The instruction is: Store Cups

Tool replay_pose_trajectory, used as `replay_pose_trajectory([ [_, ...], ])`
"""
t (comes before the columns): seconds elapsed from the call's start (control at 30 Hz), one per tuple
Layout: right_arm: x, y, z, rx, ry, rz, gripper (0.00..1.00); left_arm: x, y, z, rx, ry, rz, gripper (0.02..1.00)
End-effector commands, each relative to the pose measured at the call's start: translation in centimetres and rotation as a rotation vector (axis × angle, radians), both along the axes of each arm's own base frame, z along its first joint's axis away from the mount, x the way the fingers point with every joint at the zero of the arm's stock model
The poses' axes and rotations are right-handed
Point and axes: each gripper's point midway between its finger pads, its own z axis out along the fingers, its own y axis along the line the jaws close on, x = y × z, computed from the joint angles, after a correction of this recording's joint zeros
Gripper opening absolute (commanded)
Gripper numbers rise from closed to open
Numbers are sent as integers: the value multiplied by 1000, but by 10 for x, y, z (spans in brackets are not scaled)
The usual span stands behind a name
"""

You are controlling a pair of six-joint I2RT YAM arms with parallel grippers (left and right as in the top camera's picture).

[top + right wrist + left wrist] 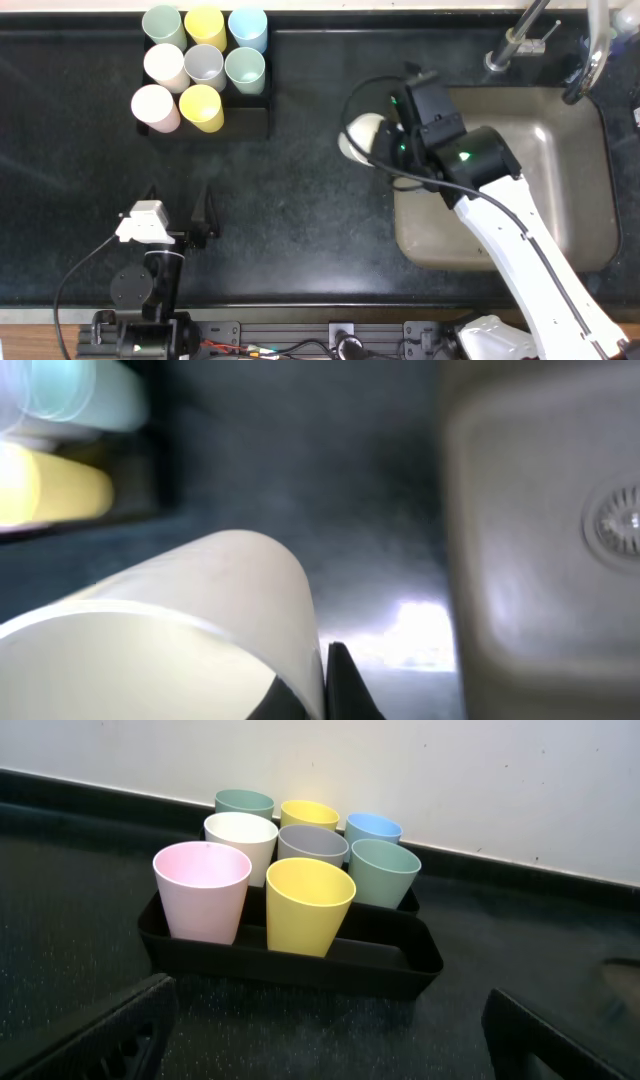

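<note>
While left jaws gape, right jaws grip cup (358, 138).

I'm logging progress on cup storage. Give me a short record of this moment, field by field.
Tray: black plastic tray, back left of the counter, one front corner slot free
Stored: eight pastel plastic cups, upright in the tray
Held cup: cream plastic cup, tilted, over the counter beside the steel sink
Right tool: shut on the cream plastic cup
Left tool: open, empty, facing the tray
</note>
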Motion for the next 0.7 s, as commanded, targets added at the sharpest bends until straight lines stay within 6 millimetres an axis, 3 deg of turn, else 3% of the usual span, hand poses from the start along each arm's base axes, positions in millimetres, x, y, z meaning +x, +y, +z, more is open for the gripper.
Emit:
replay_pose_trajectory([
  [0.03, 23, 26, 38, -58, -67, -6, 45, 0, 2, 0, 22, -5, 10, 1000],
  [0.2, 49, 69, 45, -140, -18, 48, 45, 0, 2, 0, 22, -5, 10, 1000],
  [0.4, 79, 137, 46, -120, -67, 190, 45, 0, 2, 0, 22, -5, 10, 1000],
  [0.53, 79, 181, 34, -54, -67, 268, 45, 0, 2, 0, 22, -5, 10, 1000],
  [0.7, 79, 206, 6, -67, -43, 305, 45, 0, 2, 0, 22, -5, 10, 1000],
])
